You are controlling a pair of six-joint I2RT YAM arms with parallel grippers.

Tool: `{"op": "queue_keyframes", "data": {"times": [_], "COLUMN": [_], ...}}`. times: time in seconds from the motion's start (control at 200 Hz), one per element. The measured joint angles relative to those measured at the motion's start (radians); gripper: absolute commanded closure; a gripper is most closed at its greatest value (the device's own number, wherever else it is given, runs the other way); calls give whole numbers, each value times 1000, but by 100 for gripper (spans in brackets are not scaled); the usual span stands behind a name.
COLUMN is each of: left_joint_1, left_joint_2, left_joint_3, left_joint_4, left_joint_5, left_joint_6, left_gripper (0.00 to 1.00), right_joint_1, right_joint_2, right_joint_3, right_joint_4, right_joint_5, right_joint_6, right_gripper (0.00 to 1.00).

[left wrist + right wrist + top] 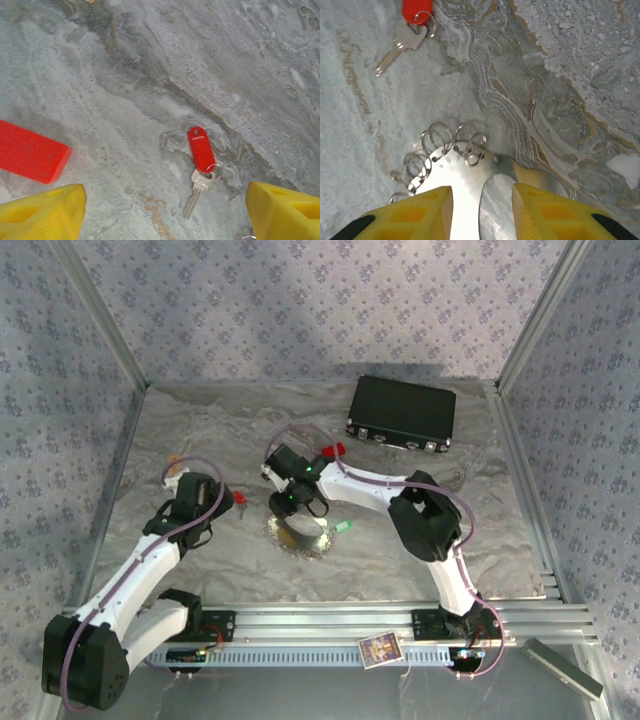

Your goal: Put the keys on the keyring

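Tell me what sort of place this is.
Most likely a lab robot test cell, not a home or workshop. Patterned cloth walls hung on an aluminium frame box in a marble-print table, and the left arm and right arm are bolted to a slotted metal rail.

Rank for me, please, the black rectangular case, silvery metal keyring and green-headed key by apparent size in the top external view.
Largest: black rectangular case
Then: silvery metal keyring
Smallest: green-headed key
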Motion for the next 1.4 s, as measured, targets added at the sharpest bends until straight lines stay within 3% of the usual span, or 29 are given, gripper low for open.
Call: {"op": "queue_keyframes", "data": {"times": [0.265,0.614,0.804,1.399], "left_joint_1": [6,6,8,13], "left_joint_2": [-23,-23,-23,-23], "left_joint_3": [-17,-33,-33,-33], "left_joint_4": [-3,-3,-3,-3], "left_joint_5": [-8,-8,-8,-8], "left_joint_6": [-18,-19,-19,-19], "left_gripper": [18,18,18,18], "right_joint_1": [6,9,9,-7], "right_joint_2": [116,184,190,200], "right_joint_3": [142,242,253,259], "right_joint_4": [-93,-147,-170,-185], "right_joint_5": [7,8,16,-32], "right_joint_6": [2,5,6,5], "right_gripper": [66,77,84,87]}}
